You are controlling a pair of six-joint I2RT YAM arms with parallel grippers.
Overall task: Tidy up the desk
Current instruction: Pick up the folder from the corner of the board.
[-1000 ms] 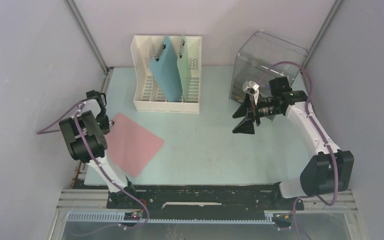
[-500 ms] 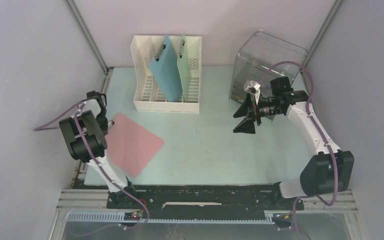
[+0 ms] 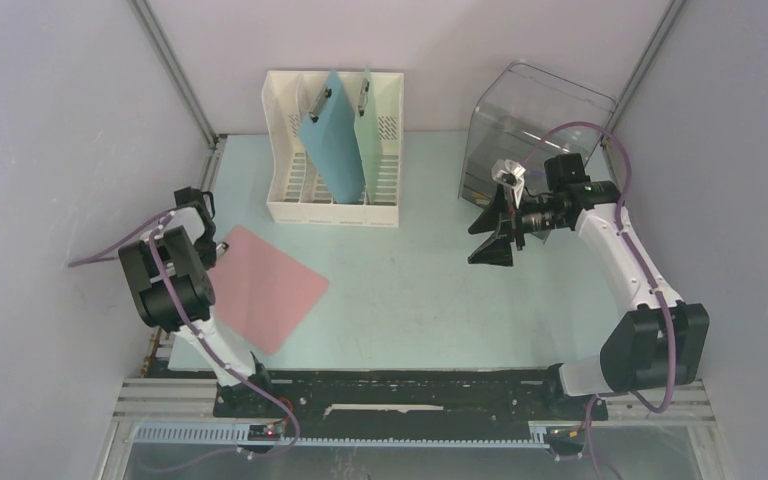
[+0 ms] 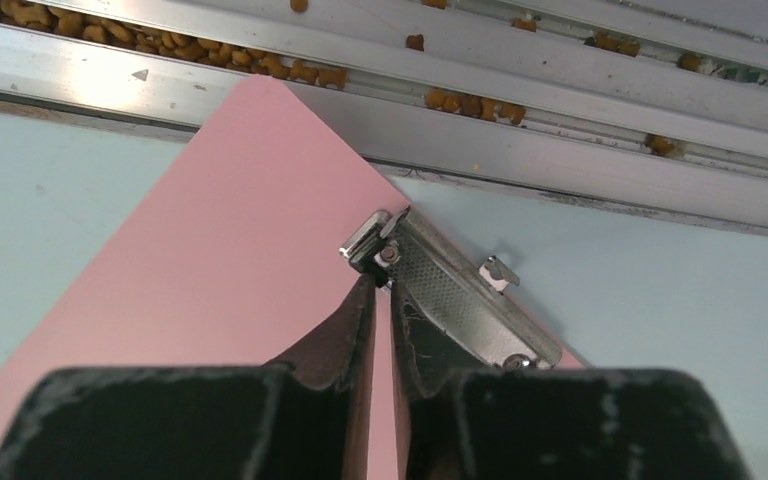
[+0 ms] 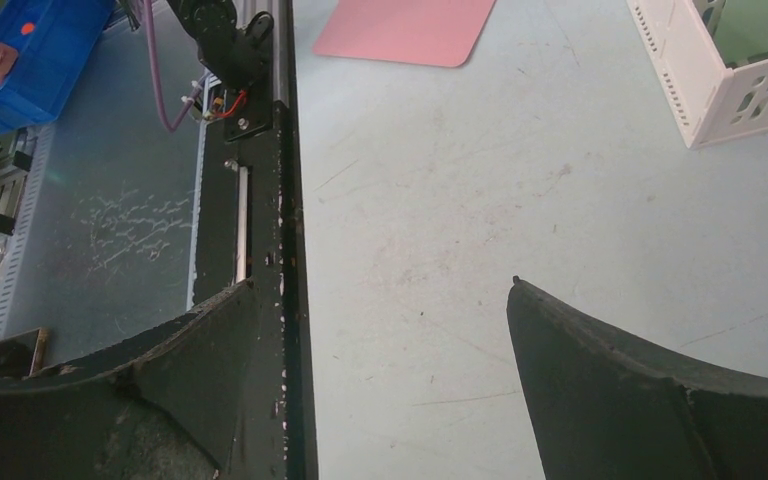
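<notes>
The pale mint desk [image 3: 410, 290] holds a pink clipboard [image 3: 265, 290] lying flat at the left. My left gripper [image 3: 215, 238] is at the clipboard's left edge. In the left wrist view the pink clipboard [image 4: 210, 230] fills the left, and my left gripper [image 4: 381, 283] has its jaws almost together. Its tips pinch the end of the metal clip [image 4: 450, 295]. My right gripper [image 3: 482, 238] hovers open and empty above the desk's right side. In the right wrist view my right gripper [image 5: 382, 282] is wide open over the bare desk [image 5: 440, 200].
A white file rack [image 3: 290, 205] at the back holds a teal clipboard [image 3: 332, 140] and a light green clipboard [image 3: 372, 140] upright. A clear plastic bin [image 3: 530, 115] stands at the back right. A metal frame rail [image 4: 560, 110] runs along the desk's left edge.
My left gripper has shifted slightly at the pink clipboard's clip. My right gripper has drifted a little to the right, still open.
</notes>
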